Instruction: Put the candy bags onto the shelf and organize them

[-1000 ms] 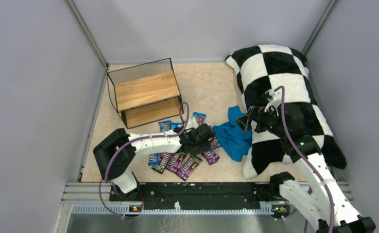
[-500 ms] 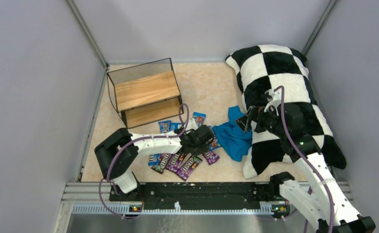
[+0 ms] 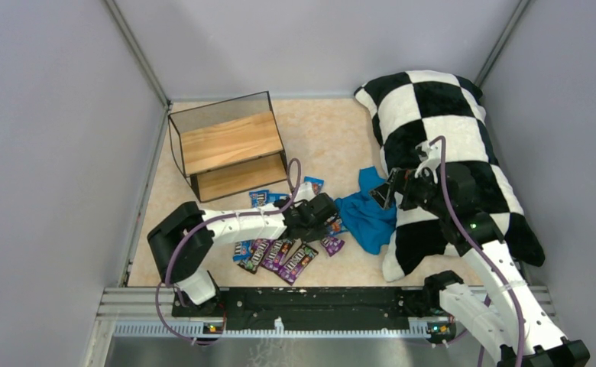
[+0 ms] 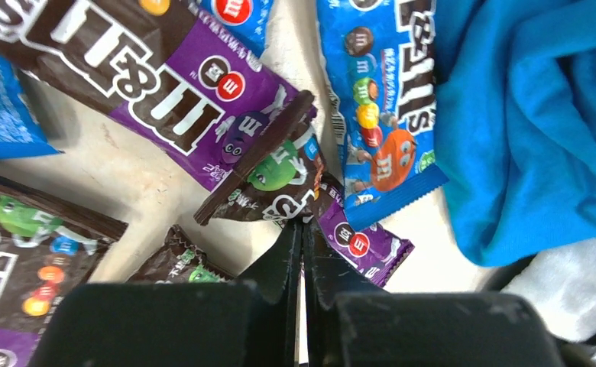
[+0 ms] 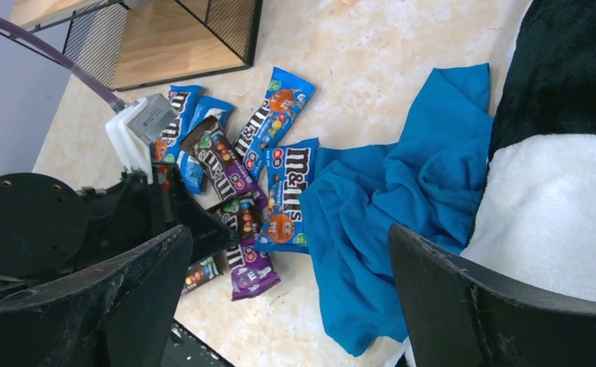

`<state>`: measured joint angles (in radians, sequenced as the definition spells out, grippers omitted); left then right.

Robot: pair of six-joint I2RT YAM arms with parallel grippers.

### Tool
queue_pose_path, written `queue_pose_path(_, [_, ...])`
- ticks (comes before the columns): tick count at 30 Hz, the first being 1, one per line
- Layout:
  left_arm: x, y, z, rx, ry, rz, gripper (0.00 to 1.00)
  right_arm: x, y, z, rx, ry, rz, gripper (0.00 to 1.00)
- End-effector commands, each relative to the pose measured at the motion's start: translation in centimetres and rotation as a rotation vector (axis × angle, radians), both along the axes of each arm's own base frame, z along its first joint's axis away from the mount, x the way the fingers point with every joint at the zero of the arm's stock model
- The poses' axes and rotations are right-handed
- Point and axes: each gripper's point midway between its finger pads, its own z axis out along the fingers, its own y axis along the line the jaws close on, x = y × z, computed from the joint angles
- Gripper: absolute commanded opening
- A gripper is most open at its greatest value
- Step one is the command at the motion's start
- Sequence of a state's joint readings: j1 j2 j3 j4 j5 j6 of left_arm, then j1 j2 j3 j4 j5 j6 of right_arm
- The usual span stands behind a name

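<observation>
While the left gripper [image 4: 302, 229] lay low over the table [image 3: 325, 130], its two fingers were pressed together with no gap showing, and their tips nipped the middle of a brown and purple packet [image 4: 268, 180]. That packet stood tilted just ahead of the fingertips, one short edge raised off the surface. The other candy bags [image 3: 283, 256] lay scattered flat around this gripper: a purple one ahead and to the left of the fingers, more brown and purple ones below and to the left, and a blue packet [image 4: 379, 99] ahead and slightly to the right. Farther to the right of the fingers sat the crumpled blue cloth [image 4: 524, 122], its edge touching or overlapping the blue packet.

The right gripper [image 5: 287, 237] hung above the cloth with its jaws spread wide and nothing between them; the checkered pillow [image 3: 440, 115] lay directly under and to the right of it. From this gripper the bags sat ahead and below, between its fingers in the wrist view. The shelf [image 3: 230, 145] stood well beyond the left gripper, and no packet was visible on either wooden board.
</observation>
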<state>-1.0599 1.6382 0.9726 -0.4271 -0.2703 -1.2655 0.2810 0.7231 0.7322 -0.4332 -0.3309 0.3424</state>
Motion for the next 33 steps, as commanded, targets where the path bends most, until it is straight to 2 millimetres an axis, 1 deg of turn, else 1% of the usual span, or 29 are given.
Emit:
queue_pose_path(1, [1.0, -0.3, 5.3, 0.033, -0.122, -0.18, 0.03, 0.6, 0.0, 0.9, 0.007, -0.035, -0.005, 0.99])
queue_pose_path(2, [1.0, -0.4, 6.6, 0.036, -0.145, -0.234, 0.02, 0.5, -0.1, 1.0, 0.004, -0.033, -0.006, 0.99])
queue_pose_path(7, [-0.2, 1.2, 12.2, 0.081, -0.217, -0.449, 0.01, 0.3, -0.1, 1.0, -0.001, -0.021, -0.006, 0.99])
queue_pose_path(9, [-0.6, 2.6, 14.8, 0.105, -0.259, -0.494, 0.01, 0.2, -0.2, 0.8, -0.008, -0.006, -0.008, 0.99])
queue_pose_path(11, [-0.5, 4.6, 17.4, 0.151, -0.317, -0.514, 0.01, 0.2, -0.3, 0.8, -0.016, 0.01, -0.012, 0.99])
queue_pose_path(12, [-0.3, 5.6, 18.9, 0.173, -0.352, -0.521, 0.01, 0.2, -0.4, 0.7, -0.021, 0.015, -0.016, 0.99])
queue_pose_path(13, [-0.2, 7.0, 20.2, 0.214, -0.378, -0.521, 0.01, 0.3, -0.5, 0.6, -0.026, 0.022, -0.021, 0.99])
queue_pose_path(15, [0.7, 9.0, 23.1, 0.263, -0.454, -0.521, 0.01, 0.4, -0.6, 0.5, -0.034, 0.034, -0.028, 0.99])
queue_pose_path(17, [2.2, 10.7, 25.9, 0.303, -0.531, -0.526, 0.02, 0.6, -0.7, 0.4, -0.043, 0.045, -0.036, 0.99])
queue_pose_path(18, [3.6, 11.8, 27.5, 0.33, -0.571, -0.511, 0.03, 0.7, -0.8, 0.3, -0.047, 0.049, -0.04, 0.99])
queue_pose_path(20, [6.9, 14.2, 28.5, 0.403, -0.577, -0.473, 0.01, 0.9, -0.8, 0.1, -0.051, 0.059, -0.045, 0.99])
queue_pose_path(22, [10.2, 17.2, 28.8, 0.484, -0.56, -0.422, 0.0, 1.2, -0.8, -0.1, -0.057, 0.072, -0.048, 0.99])
queue_pose_path(24, [12.8, 18.7, 29.4, 0.552, -0.587, -0.372, 0.0, 1.4, -0.8, -0.2, -0.064, 0.082, -0.053, 0.99])
queue_pose_path(25, [14.0, 18.9, 29.8, 0.563, -0.602, -0.354, 0.0, 1.6, -0.8, -0.3, -0.067, 0.086, -0.057, 0.99])
queue_pose_path(27, [17.0, 19.9, 30.2, 0.56, -0.606, -0.278, 0.0, 1.9, -0.8, -0.5, -0.067, 0.092, -0.065, 0.99])
queue_pose_path(28, [18.4, 20.0, 30.0, 0.528, -0.603, -0.269, 0.0, 2.0, -0.7, -0.7, -0.063, 0.098, -0.065, 0.99])
queue_pose_path(29, [19.7, 19.5, 29.6, 0.485, -0.616, -0.296, 0.0, 2.1, -0.6, -0.7, -0.058, 0.105, -0.062, 0.99])
queue_pose_path(31, [21.8, 18.8, 28.8, 0.477, -0.635, -0.358, 0.0, 2.2, -0.2, -0.9, -0.049, 0.121, -0.045, 0.99])
queue_pose_path(33, [23.4, 18.7, 27.7, 0.475, -0.633, -0.382, 0.0, 2.3, 0.2, -0.9, -0.042, 0.126, -0.026, 0.99])
